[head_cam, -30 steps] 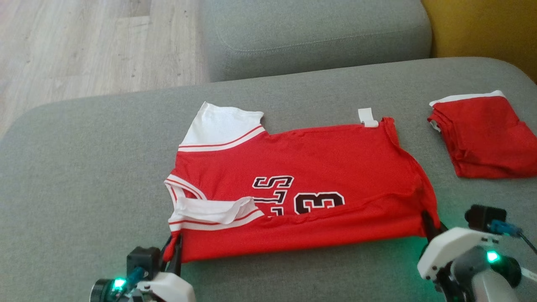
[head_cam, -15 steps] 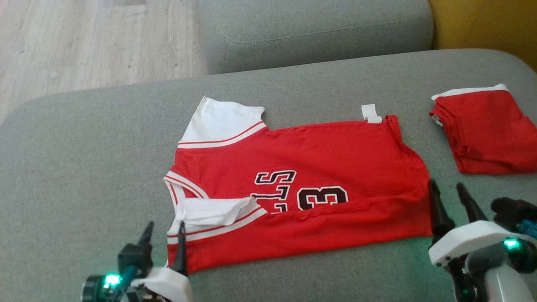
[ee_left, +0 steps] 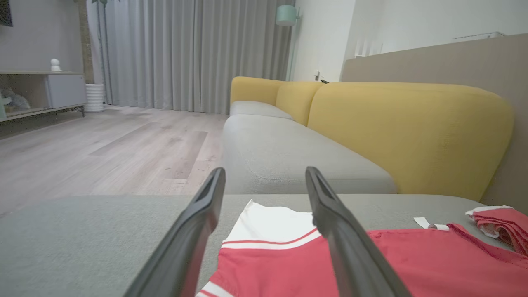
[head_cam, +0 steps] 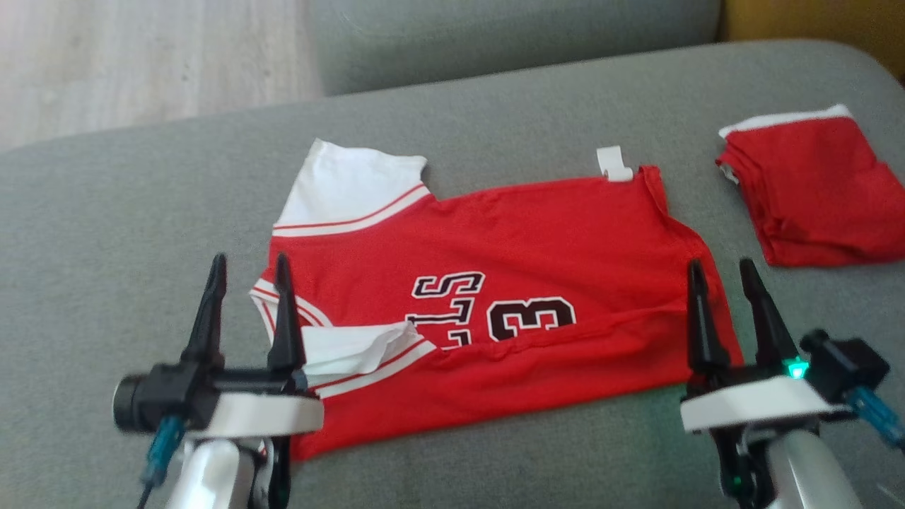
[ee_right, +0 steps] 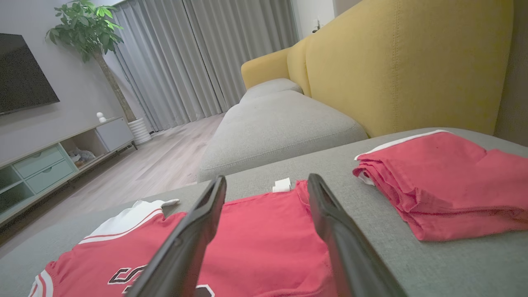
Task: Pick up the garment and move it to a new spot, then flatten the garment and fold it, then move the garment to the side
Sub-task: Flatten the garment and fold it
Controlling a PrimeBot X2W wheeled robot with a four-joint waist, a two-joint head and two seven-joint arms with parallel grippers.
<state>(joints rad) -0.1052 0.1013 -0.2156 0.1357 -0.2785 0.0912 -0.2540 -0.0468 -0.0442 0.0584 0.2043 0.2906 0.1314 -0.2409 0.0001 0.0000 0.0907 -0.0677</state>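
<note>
1. Left gripper: the jaws are spread wide with nothing between them. In the head view it sits at the neck-end edge of the garment, with its inner finger overlapping the white-trimmed neckline. I cannot tell whether it touches the cloth.
2. Left gripper in its own wrist view: the gap is open, and the grey cushion and white sleeve show through it.
3. Right gripper: the jaws are likewise spread and hold nothing. It sits at the hem-end corner of the garment, with its inner finger over red fabric. In the right wrist view the right gripper frames the red cloth between its fingers.
4. The garment is a red jersey with black-and-white lettering. It lies flat on the grey cushion between the two grippers. Its near long edge is folded up over the body and partly covers the print.
5. A white sleeve sticks out at the garment's far left corner, and another sleeve is folded in on top of the body near the left gripper.
6. A small white tag stands at the far edge of the garment, toward the right.
7. A folded red pile with white trim lies on the same cushion, apart from the garment, to the right and farther back.
8. Beyond the cushion are a grey sofa seat with a yellow backrest, and a pale wood floor to the left.
9. In the background are grey curtains, a low cabinet and a potted plant.
</note>
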